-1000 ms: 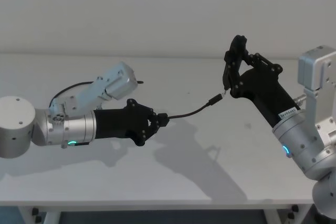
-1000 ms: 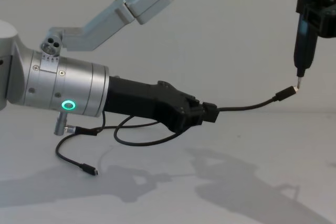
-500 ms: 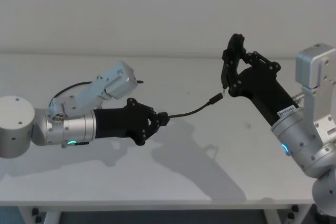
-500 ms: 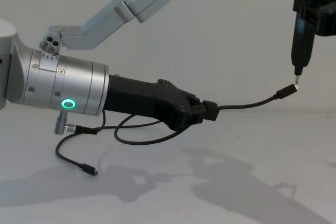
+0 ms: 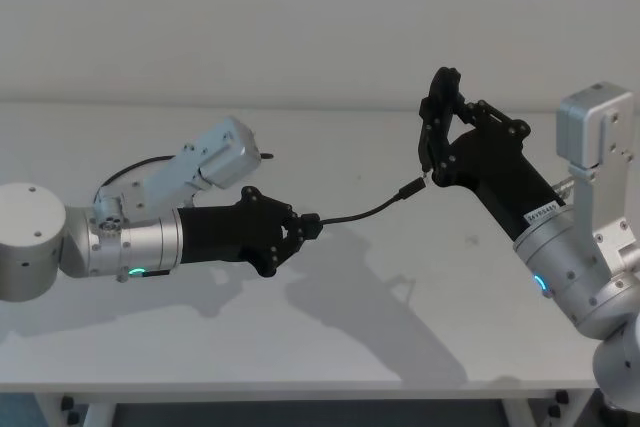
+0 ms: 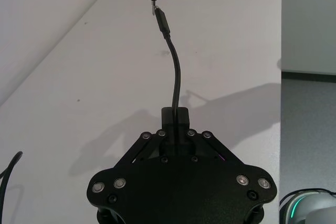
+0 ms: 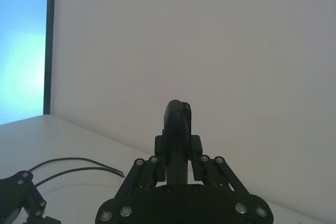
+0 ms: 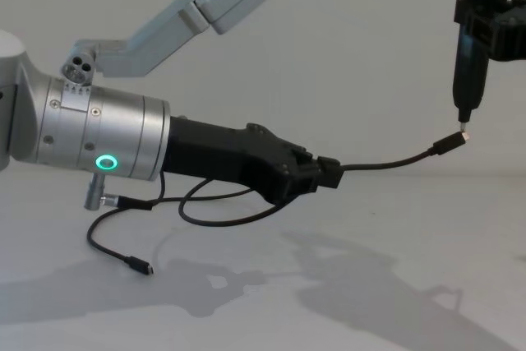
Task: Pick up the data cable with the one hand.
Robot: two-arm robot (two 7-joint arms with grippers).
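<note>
My left gripper (image 5: 308,228), blocky and black on a silver wrist with a green ring, is shut on the data cable (image 5: 365,212) and holds it above the table. From its fingers the black cord arcs right to a slim plug (image 5: 408,190). The right gripper (image 5: 427,172) holds a black pen-like tool, its thin metal point at that plug's metal tip (image 8: 465,135), touching it or nearly so. In the left wrist view the cable (image 6: 176,72) curves from the gripper (image 6: 175,121) to the plug (image 6: 161,20). The rest of the cable loops (image 8: 222,219) under the left arm, and its other plug (image 8: 140,267) hangs low near the table.
The white table (image 5: 330,337) stretches beneath both arms, with its front edge (image 5: 300,387) near me and a plain wall behind. A short black wire with a silver barrel connector (image 8: 107,200) sticks out under the left wrist.
The right gripper has shifted slightly to the left above the plug. The left gripper and the cable have stayed where they were.
</note>
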